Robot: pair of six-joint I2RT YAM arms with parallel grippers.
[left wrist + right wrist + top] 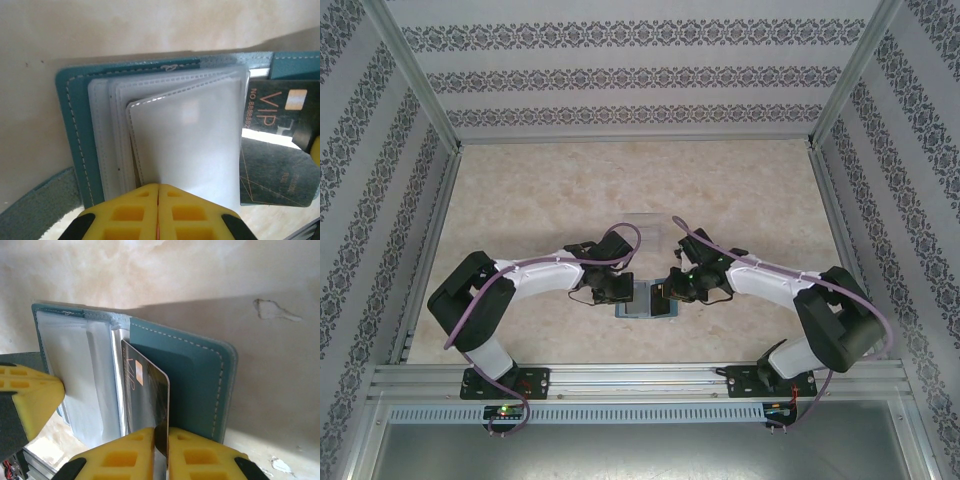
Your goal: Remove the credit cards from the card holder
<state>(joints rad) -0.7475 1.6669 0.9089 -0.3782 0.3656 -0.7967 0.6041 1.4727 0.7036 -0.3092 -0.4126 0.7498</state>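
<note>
Stitched teal leathery card holder (70,125), frosted plastic sleeves (190,150), glossy dark credit card (280,185), matt table (150,30).

The top camera sits high above and behind the arm bases (505,380), looking steeply down over the whole tabletop (720,190) from afar. The wrist cameras ride just behind the left fingers (142,200) and right fingers (145,440), each pressed close to the same open card holder (67,125) and dark card (280,170), which the top view shows small at centre.
</note>
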